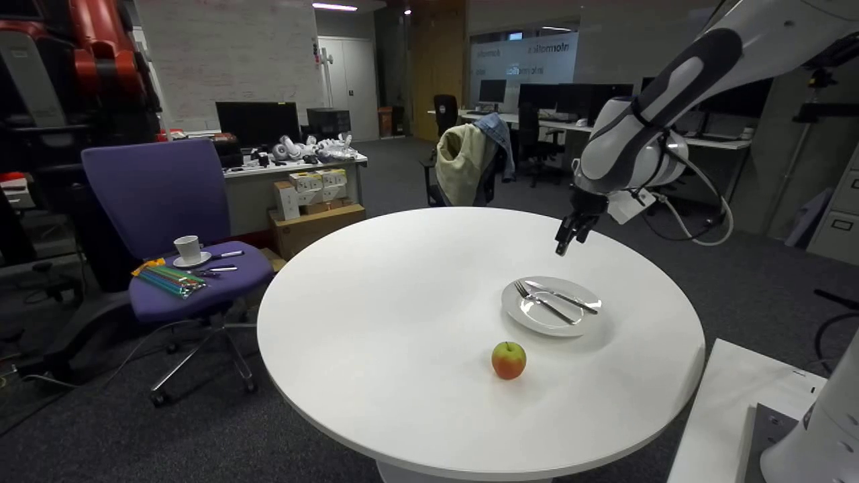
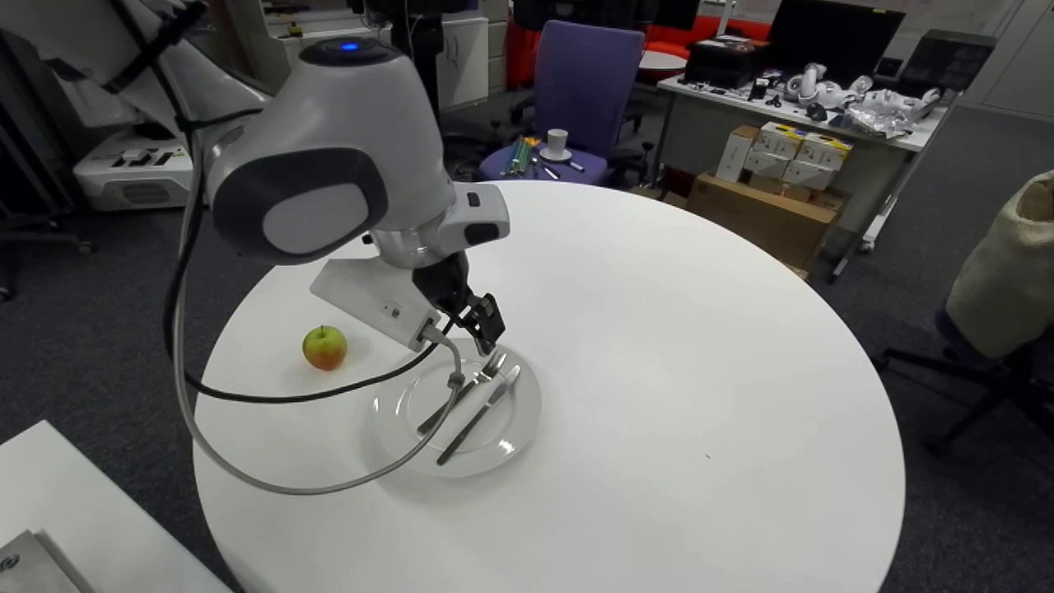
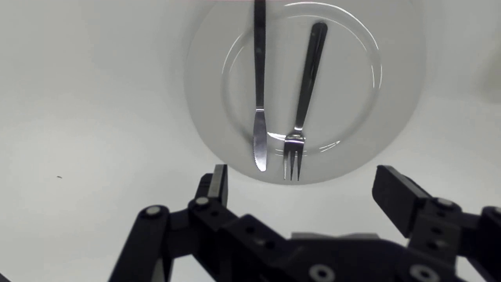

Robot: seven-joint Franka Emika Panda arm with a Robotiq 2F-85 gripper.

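while the round white tabletop (image 1: 376, 302) carries the dinner plate (image 3: 403, 78), the end effector (image 3: 302, 180) hangs above, near the plate's rim, jaws parted, empty; on that plate, the table knife (image 3: 260, 78) lies beside the fork (image 3: 309, 78), so centring over one handle before descending seems wise.

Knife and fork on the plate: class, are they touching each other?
Apart: the wrist view shows bare plate between the knife and the fork.

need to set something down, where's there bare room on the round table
Bare: the broad stretch of round table from the apple and plate toward the purple chair. Crowded: the plate itself, bearing knife and fork, with the open gripper hovering near its edge.
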